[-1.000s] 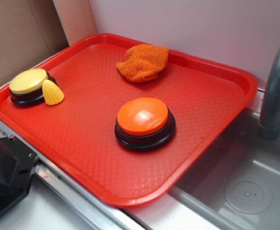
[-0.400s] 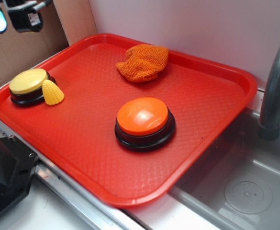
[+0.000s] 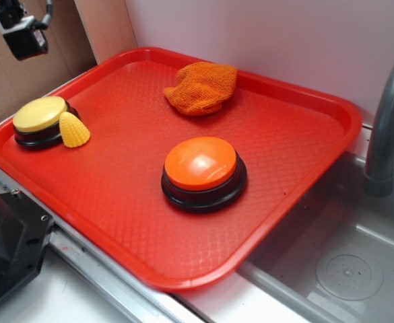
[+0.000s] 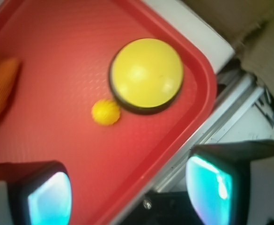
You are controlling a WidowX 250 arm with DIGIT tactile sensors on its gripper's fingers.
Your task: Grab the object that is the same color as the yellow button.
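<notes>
Your hand (image 4: 129,190) hangs high at the far left corner of the exterior view, holding nothing. From the wrist view, its two fingers (image 4: 43,197) stand wide apart, pointing downward.

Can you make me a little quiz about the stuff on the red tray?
1. True or false: the toy corn sits right beside the yellow button.
2. Which is bigger, the yellow button or the orange button?
3. What lies near the far edge of the tray? A) a spoon B) an orange cloth C) a cup

Key
1. True; seen from above, it sits right at the button's black base.
2. The orange button.
3. B. The tool is open, up above the tray's corner by the yellow button, holding nothing.
</notes>
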